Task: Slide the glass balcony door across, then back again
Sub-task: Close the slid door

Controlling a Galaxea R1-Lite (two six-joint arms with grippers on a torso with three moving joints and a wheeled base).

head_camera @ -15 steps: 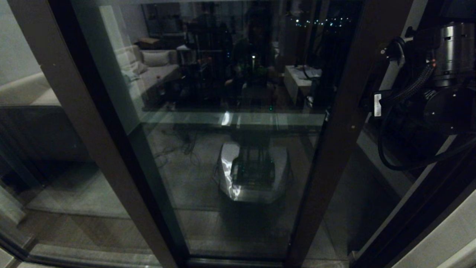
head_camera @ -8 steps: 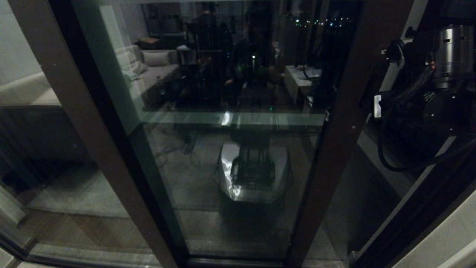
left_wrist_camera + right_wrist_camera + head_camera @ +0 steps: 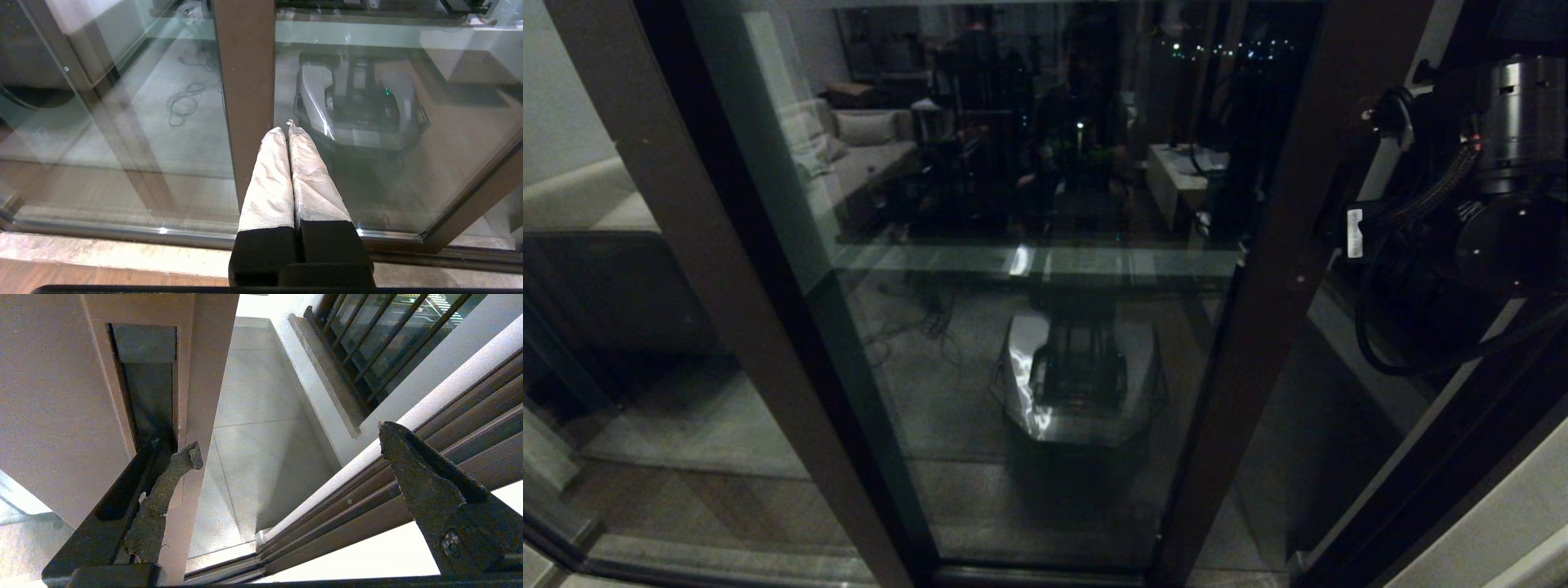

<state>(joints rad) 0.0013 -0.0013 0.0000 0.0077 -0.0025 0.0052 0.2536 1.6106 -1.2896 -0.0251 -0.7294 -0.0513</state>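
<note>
Dark brown metal and glass, head view: glass balcony door point(image 3: 1045, 327) filling the middle, long axis running floor to ceiling, leaning slightly in this view; handle-side upright edge point(image 3: 1282, 269) on its right, other stile point(image 3: 727, 269) on its left.
Beside the door edge, head view: right arm point(image 3: 1478, 212) raised just right of that edge, cables looped under it; gripper itself hidden from here.
Right of the door edge, head view: narrow gap onto the balcony floor point(image 3: 1298, 457).
In the glass, head view: reflected robot base point(image 3: 1078, 376) and a sofa point(image 3: 866, 155).
Left wrist view: left gripper point(image 3: 288, 130) pointing at a brown stile point(image 3: 245, 81), tips near it; cloth-wrapped fingers point(image 3: 269, 179) pressed together on nothing.
Right wrist view: right gripper point(image 3: 286, 441) with jaws spread wide; one finger point(image 3: 163, 494) lying against the door's edge by the recessed slot handle point(image 3: 147, 392), the other finger point(image 3: 429, 477) well apart from the door, over the floor track point(image 3: 347, 514).
Past the door edge, right wrist view: pale balcony tiles point(image 3: 253, 437) and a railing point(image 3: 367, 339).
</note>
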